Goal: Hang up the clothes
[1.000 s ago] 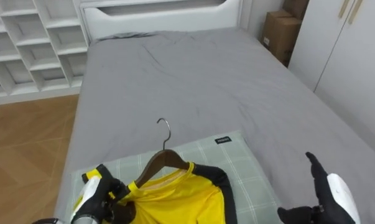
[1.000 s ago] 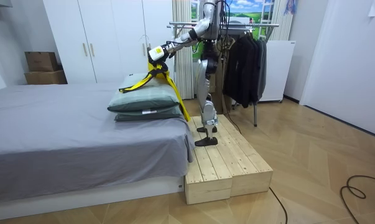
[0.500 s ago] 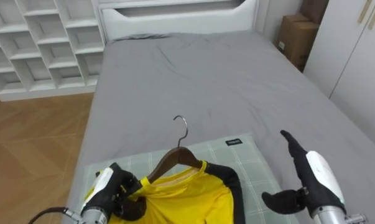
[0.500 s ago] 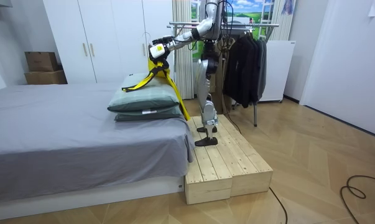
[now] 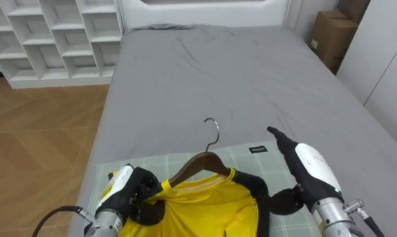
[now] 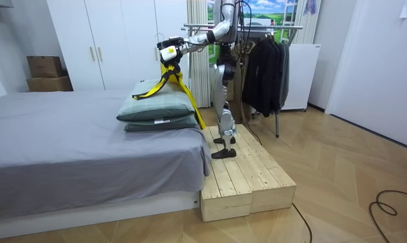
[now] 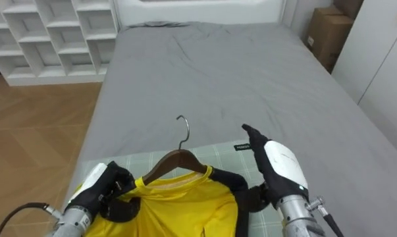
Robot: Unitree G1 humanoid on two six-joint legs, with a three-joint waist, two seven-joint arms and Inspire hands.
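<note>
Above a checked pillow [image 5: 153, 166] on the grey bed [image 5: 238, 72], the left hand [image 5: 128, 191] is curled round one shoulder of a yellow shirt [image 5: 205, 207] on a wooden hanger [image 5: 201, 163]. Just beside the other shoulder, the right hand [image 5: 307, 168] hovers, fingers straight, holding nothing.

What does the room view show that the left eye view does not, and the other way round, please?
The room view takes in the clothes rack with dark garments behind the robot, and the wooden platform it stands on at the end of the bed. The left eye view takes in the white shelving, the wooden hanger with its metal hook, the left hand curled on the yellow shirt and the open right hand beside it. Both share the bed, the green pillow and the yellow shirt.
</note>
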